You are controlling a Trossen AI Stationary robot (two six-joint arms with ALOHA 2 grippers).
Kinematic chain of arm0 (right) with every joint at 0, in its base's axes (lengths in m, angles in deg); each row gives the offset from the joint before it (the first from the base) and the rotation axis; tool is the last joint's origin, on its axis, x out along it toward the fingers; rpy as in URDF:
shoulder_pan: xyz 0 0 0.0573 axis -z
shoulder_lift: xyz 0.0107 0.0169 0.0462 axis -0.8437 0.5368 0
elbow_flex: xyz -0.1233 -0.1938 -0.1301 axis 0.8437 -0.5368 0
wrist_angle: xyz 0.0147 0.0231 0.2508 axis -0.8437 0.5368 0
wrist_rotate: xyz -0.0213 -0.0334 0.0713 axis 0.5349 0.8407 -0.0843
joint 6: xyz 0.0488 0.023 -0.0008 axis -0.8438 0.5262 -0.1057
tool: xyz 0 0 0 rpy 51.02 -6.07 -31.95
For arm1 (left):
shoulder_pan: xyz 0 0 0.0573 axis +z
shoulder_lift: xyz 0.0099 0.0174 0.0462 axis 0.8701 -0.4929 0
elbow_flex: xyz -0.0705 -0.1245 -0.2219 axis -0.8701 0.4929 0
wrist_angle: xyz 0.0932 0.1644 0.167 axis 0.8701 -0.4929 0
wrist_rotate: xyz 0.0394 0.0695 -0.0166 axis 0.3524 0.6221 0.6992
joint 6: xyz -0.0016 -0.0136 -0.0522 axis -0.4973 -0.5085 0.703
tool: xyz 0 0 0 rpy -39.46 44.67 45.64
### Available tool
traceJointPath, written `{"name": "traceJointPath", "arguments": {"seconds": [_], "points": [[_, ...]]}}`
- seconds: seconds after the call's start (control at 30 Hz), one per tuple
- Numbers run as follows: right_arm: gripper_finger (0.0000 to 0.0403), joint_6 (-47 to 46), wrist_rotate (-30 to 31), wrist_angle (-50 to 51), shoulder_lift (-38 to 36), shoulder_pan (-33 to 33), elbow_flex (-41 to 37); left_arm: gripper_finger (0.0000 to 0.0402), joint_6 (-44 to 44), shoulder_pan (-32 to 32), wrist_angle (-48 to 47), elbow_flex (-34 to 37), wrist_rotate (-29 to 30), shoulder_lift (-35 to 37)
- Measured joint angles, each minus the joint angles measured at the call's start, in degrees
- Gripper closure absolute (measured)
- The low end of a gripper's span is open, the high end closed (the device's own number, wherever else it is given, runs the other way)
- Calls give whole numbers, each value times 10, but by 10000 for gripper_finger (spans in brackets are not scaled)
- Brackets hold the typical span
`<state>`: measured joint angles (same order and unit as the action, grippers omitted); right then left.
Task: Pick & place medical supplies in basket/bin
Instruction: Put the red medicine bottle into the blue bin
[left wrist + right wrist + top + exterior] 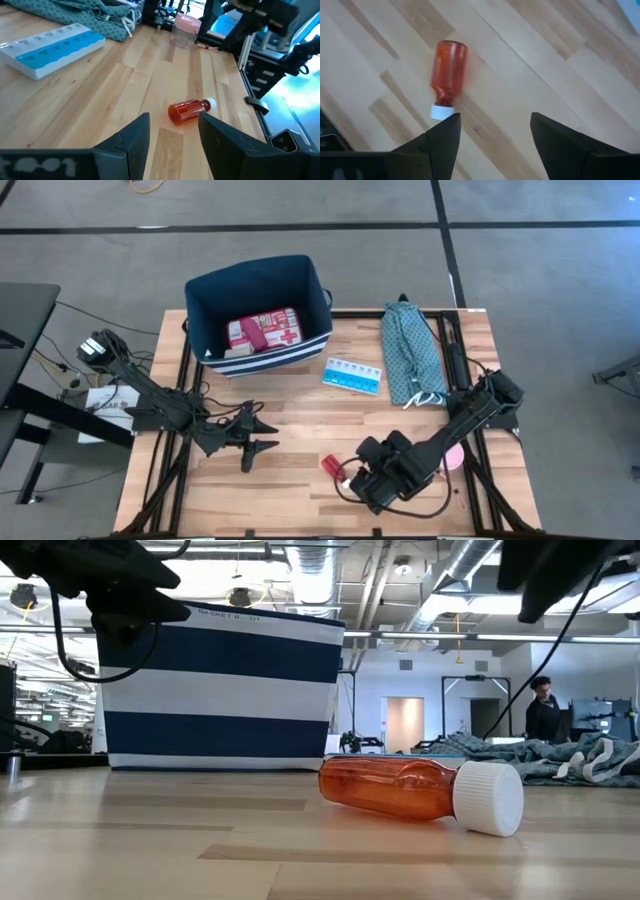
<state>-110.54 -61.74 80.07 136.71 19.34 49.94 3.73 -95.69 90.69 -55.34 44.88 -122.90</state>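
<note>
Orange-red clear plastic bottle with white cap (332, 466) lying on its side near the wooden table's (290, 410) front edge, just beside the right hand (368, 485), fingers spread, empty. Left hand (262, 433) parted too, well apart toward the left edge.

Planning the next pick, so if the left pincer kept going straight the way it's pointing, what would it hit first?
Most likely the orange bottle lying on the table; it lies just ahead between the open left pincer's fingers, though depth is uncertain.
</note>
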Motion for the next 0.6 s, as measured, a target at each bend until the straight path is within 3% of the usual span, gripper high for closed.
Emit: {"name": "traceJointPath", "arguments": {"seconds": [0.6], "points": [[168,45,6,-209,-1,3,0,245,-17,0,-5,0,-1,0]]}}
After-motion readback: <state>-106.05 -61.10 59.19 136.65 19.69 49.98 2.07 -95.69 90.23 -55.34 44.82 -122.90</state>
